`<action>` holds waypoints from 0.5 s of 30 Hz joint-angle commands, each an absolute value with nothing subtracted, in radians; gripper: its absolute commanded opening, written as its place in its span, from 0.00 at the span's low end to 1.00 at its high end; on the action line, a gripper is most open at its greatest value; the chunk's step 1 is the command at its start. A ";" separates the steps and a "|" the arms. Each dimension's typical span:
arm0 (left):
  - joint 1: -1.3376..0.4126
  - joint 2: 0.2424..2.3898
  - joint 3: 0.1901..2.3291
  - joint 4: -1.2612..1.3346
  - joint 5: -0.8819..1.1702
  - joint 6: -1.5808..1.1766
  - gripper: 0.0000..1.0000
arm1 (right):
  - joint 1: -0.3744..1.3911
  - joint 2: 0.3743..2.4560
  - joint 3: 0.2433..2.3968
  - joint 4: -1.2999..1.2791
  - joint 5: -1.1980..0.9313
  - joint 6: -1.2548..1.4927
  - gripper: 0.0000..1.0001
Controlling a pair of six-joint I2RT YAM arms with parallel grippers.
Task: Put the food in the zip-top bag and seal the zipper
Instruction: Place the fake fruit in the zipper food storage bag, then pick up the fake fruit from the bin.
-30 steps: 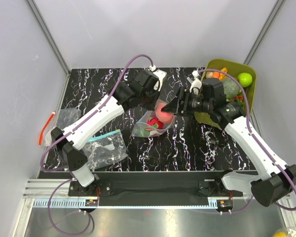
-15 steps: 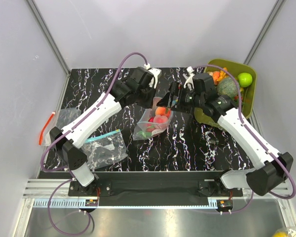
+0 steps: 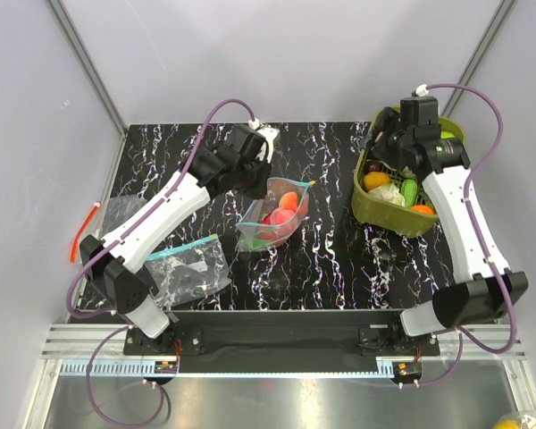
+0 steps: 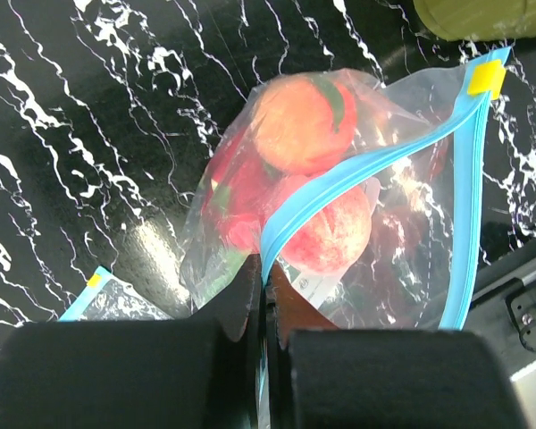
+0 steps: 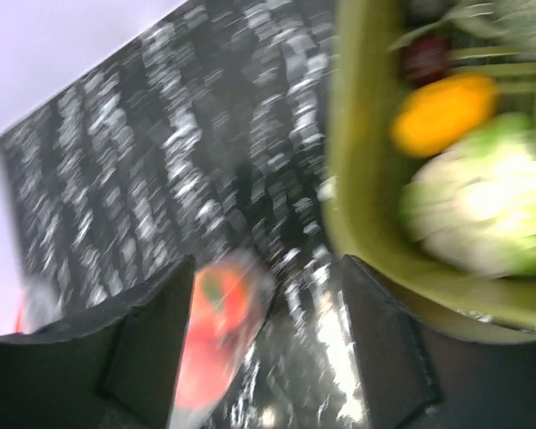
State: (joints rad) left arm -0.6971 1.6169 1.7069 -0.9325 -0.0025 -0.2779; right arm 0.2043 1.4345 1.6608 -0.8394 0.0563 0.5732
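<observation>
The zip-top bag (image 3: pixel 275 216) lies mid-table with its mouth held up. In it are an orange fruit (image 4: pixel 295 121), a peach (image 4: pixel 326 228) and a red piece (image 4: pixel 237 192). The blue-green zipper (image 4: pixel 366 170) runs along the mouth to a yellow tab (image 4: pixel 487 79). My left gripper (image 4: pixel 268 295) is shut on the near end of the zipper strip; in the top view the left gripper (image 3: pixel 264 181) is at the bag's left top corner. My right gripper (image 5: pixel 268 349) is open and empty, blurred, and in the top view the right gripper (image 3: pixel 381 150) is above the tub's left rim.
The olive-green tub (image 3: pixel 364 204) at the right holds several toy foods, among them a cauliflower (image 5: pixel 469 210) and an orange piece (image 5: pixel 438 112). A second clear bag (image 3: pixel 189 268) lies front left. Another clear bag (image 3: pixel 121 213) with an orange-red strip (image 3: pixel 80 234) lies at the left edge.
My right gripper let a peach-red fruit go into the bag, then swung back right over the tub. My left gripper stayed shut on the bag's mouth and shifted slightly left.
</observation>
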 commanded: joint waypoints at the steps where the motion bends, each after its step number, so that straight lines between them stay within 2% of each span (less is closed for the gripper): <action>1: -0.695 1.568 1.694 -0.885 0.032 -0.258 0.00 | 0.112 1.506 1.727 -0.824 0.150 0.554 0.69; 3: -0.696 1.568 1.694 -0.887 0.034 -0.255 0.00 | 0.068 1.592 1.793 -0.819 0.153 0.571 0.67; 5: -0.695 1.566 1.690 -0.890 0.029 -0.256 0.00 | 0.019 1.684 1.844 -0.828 0.161 0.618 0.74; 10: -0.696 1.571 1.689 -0.884 0.014 -0.247 0.00 | 0.006 1.822 1.933 -0.733 0.183 0.747 0.72; 15: -0.696 1.603 1.732 -0.897 0.005 -0.236 0.00 | -0.046 1.976 2.031 -0.727 0.229 0.963 0.75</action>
State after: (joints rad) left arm -0.6971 1.6089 1.6917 -0.9260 0.0044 -0.2577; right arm -0.0204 1.9289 1.9564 -0.7746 0.1730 0.7883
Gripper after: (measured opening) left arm 0.012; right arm 0.743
